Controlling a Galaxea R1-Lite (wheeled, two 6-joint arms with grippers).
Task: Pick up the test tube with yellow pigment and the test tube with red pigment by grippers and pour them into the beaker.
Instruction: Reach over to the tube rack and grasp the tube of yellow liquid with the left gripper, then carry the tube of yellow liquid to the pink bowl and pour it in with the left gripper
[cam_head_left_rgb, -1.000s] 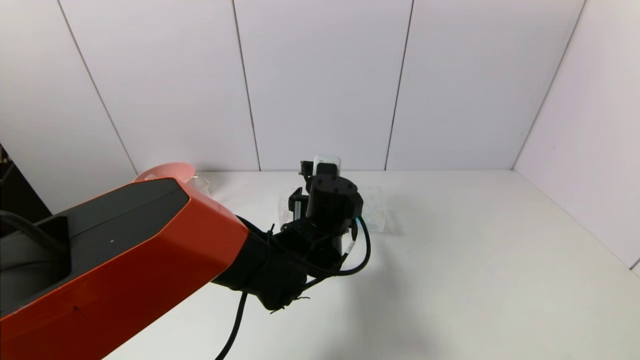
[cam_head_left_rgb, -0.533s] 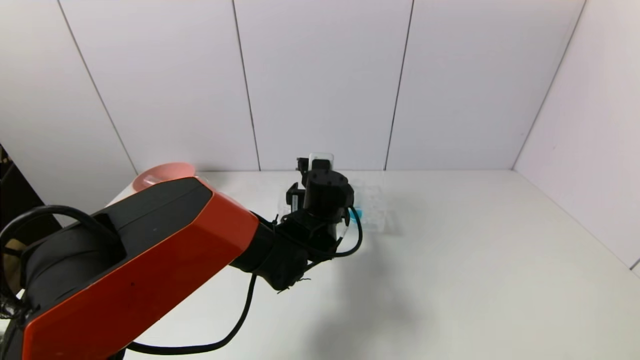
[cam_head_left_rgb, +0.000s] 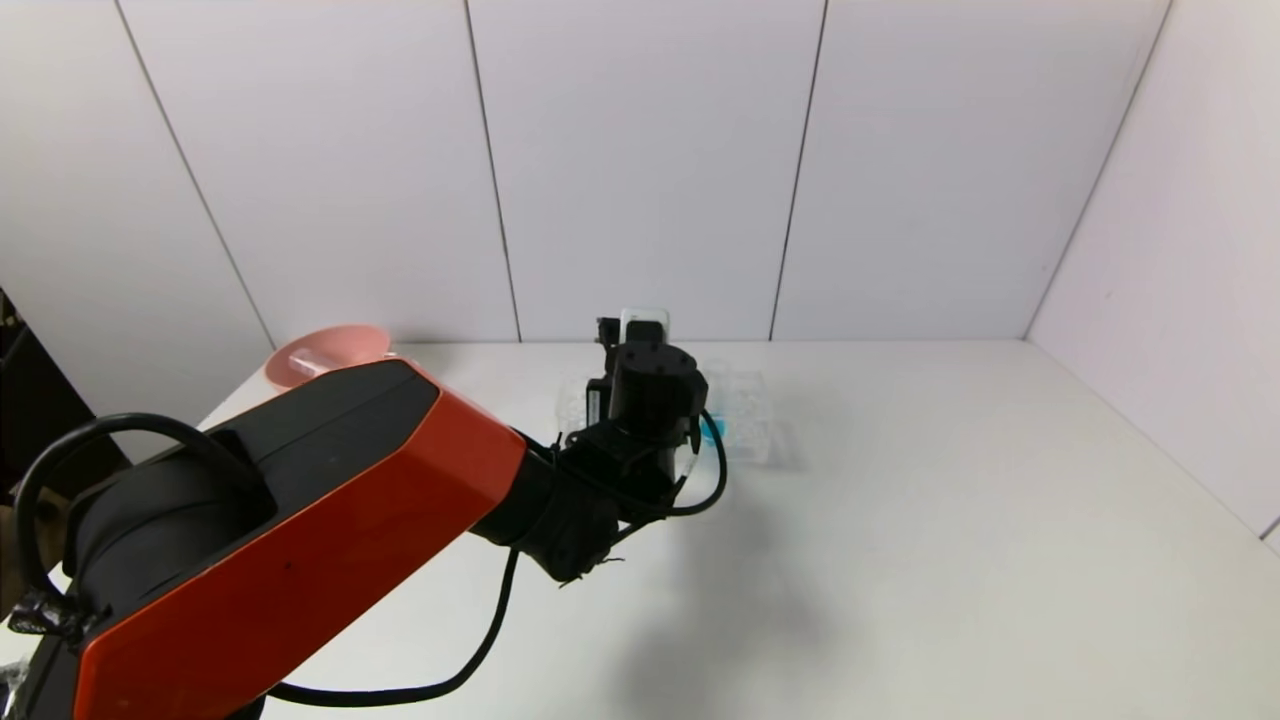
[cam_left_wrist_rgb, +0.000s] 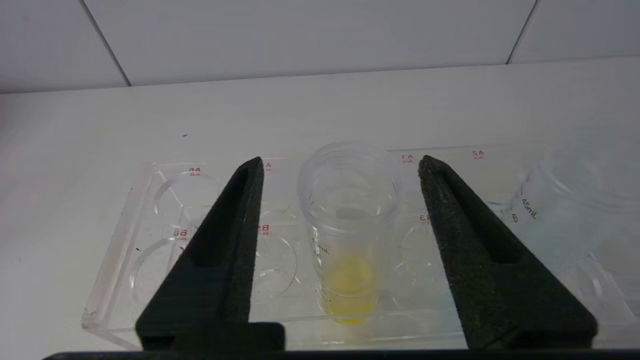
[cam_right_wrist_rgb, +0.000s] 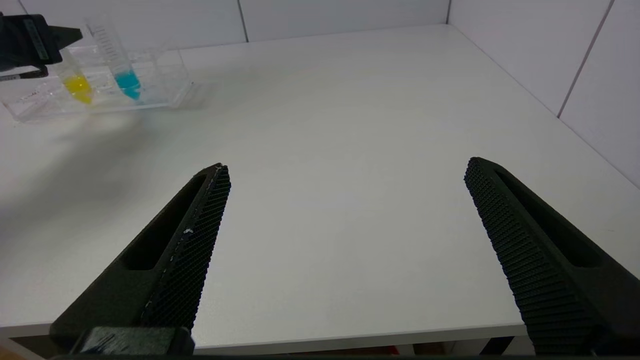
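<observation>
Pink bowl (cam_head_left_rgb: 325, 352): far left of white counter (cam_head_left_rgb: 950, 520), by the back wall.

Left gripper (cam_left_wrist_rgb: 340, 165): reaching over the clear tube rack (cam_left_wrist_rgb: 150, 220) at mid-counter; jaws spread, 1 on each side of the tube with yellow liquid (cam_left_wrist_rgb: 347, 235), gaps visible on both sides, no contact.

Tube with yellow liquid: upright in a rack hole, between the jaws.

Beaker (cam_left_wrist_rgb: 575, 200): cannot tell where.

Tube with blue liquid (cam_right_wrist_rgb: 120, 62): tilted in the rack, next to the yellow one.

Tube with red liquid: cannot tell where.

Right gripper (cam_right_wrist_rgb: 347, 172): low at the near counter edge, well apart from the rack; jaws spread wide, nothing between them.
</observation>
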